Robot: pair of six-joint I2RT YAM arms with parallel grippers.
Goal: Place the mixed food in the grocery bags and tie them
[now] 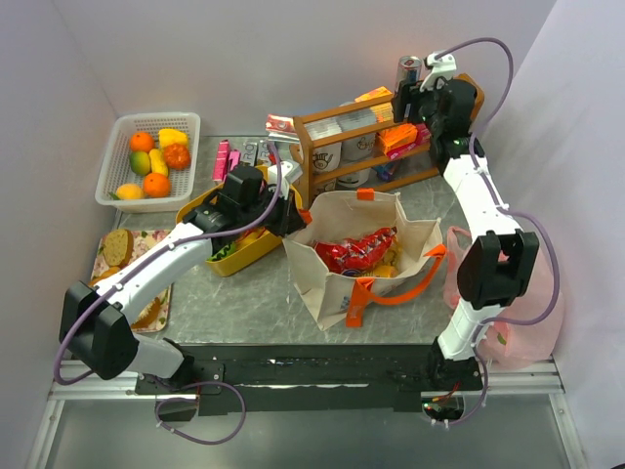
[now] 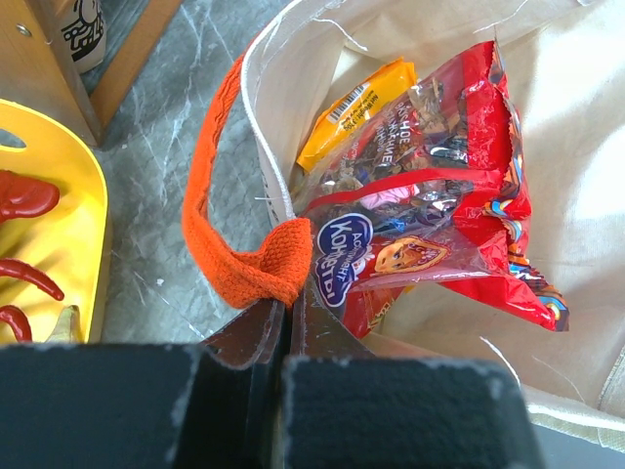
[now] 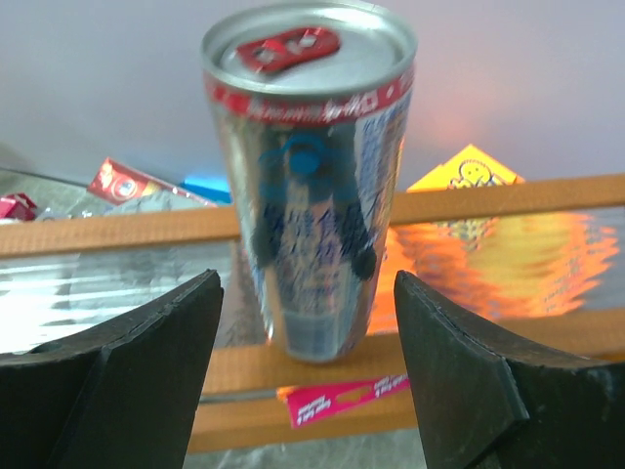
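The cream tote [image 1: 337, 283] stands open mid-table, holding red snack packets [image 1: 356, 251]. In the left wrist view these red packets [image 2: 430, 195] and an orange-yellow packet [image 2: 356, 107] lie inside the tote's rim [image 2: 266, 147]. My left gripper [image 2: 286, 308] is shut on the tote's orange handle [image 2: 244, 269] at its left rim, where the gripper [image 1: 295, 217] also shows from above. A slim silver-red can [image 3: 312, 186] stands on the wooden shelf's top. My right gripper [image 3: 308, 293] is open around it, its fingers [image 3: 146, 362] clear of the can's sides. The can [image 1: 408, 68] is at the back right. The pink plastic bag [image 1: 527, 322] lies right.
A white mesh basket [image 1: 112, 181] with fruit sits back left. The yellow tub [image 1: 229, 256] with a red lobster [image 2: 24, 195] lies under my left arm. The wooden shelf [image 1: 342, 115] holds cups and packets behind the tote. A tray with bread [image 1: 122, 249] lies at the left.
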